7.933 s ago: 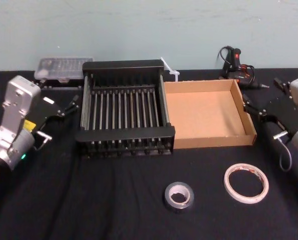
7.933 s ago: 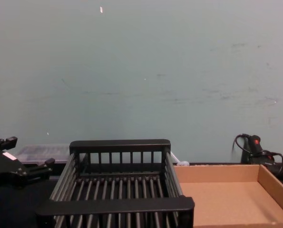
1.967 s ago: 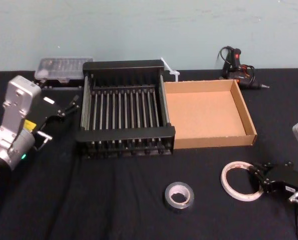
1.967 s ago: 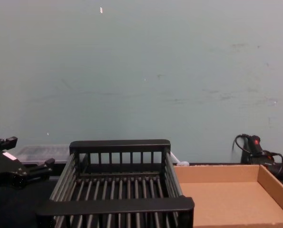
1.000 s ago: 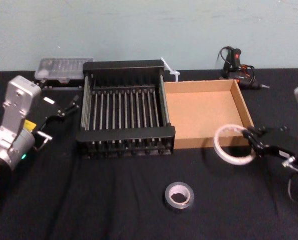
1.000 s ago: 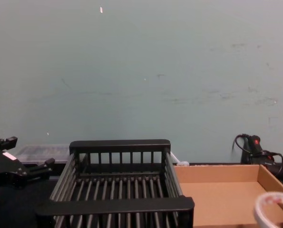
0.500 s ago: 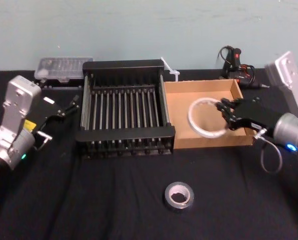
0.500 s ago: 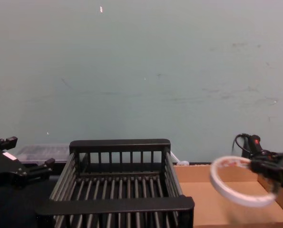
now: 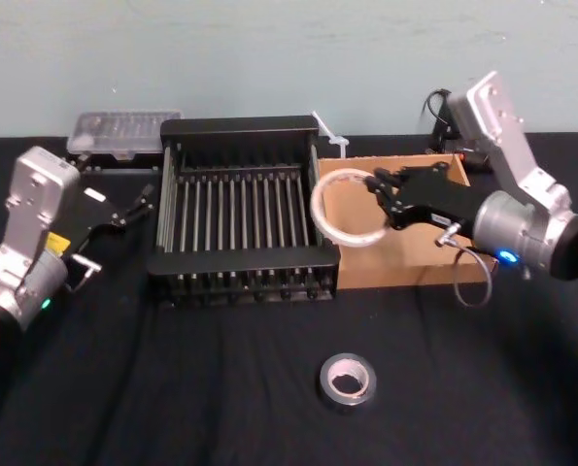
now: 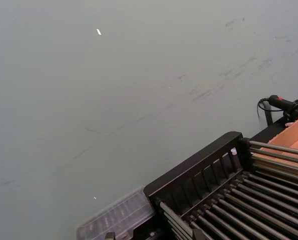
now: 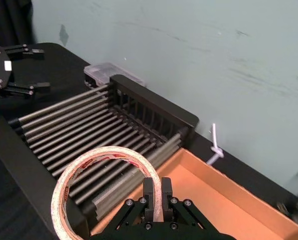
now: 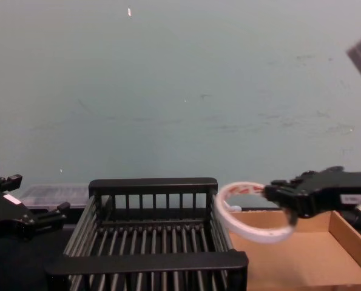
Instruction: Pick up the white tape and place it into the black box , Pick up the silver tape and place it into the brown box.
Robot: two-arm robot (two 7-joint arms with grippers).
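**White tape [image 9: 352,242] aloft in the right gripper [image 9: 378,194]**

The gripper is clamped on the ring's right edge. It holds the ring in the air above the right rim of the black box [image 9: 240,126] and the left side of the brown box [image 9: 415,273]. The silver tape [image 9: 348,381] lies on the near cloth. The left gripper [image 9: 138,204], fingers apart, sits left of the black box.

My right gripper [image 12: 282,205] holds the white tape [image 12: 244,230] aloft.
Tilted, it hangs where black box [image 12: 150,262] meets brown box [image 12: 301,264]; my left gripper [image 12: 43,217] rests at far left.
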